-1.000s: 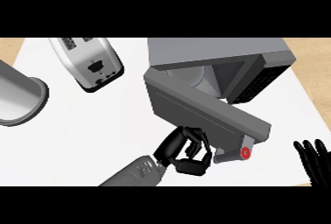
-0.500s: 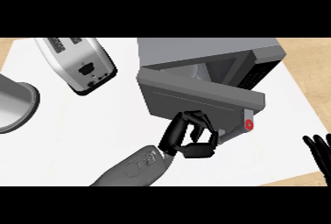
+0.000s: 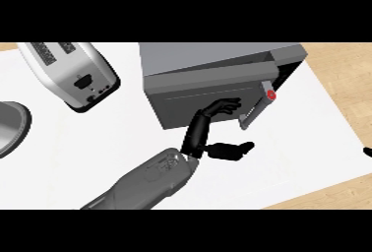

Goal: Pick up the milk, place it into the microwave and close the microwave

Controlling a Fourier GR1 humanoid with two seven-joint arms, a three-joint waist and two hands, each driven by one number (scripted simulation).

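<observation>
The grey microwave (image 3: pixel 218 59) stands at the back of the white counter. Its door (image 3: pixel 181 103) is almost closed, leaving a narrow dark gap at the right side by the handle (image 3: pixel 253 112) and a red button (image 3: pixel 270 95). My left hand (image 3: pixel 196 135) is open, its straight fingers (image 3: pixel 222 107) resting against the door's front and its thumb (image 3: pixel 234 147) stretched out to the right. The milk does not show; the microwave's inside is hidden. Only a black tip of my right hand (image 3: pixel 367 151) shows at the right edge.
A silver toaster (image 3: pixel 71 74) lies at the back left. A grey round pot (image 3: pixel 10 127) is cut off by the left edge. The white counter (image 3: pixel 305 147) ends in a wooden floor at the right and front.
The microwave door has swung from partly open to almost closed, with my left hand following it and pushing. My right hand has slid nearly out of view to the right.
</observation>
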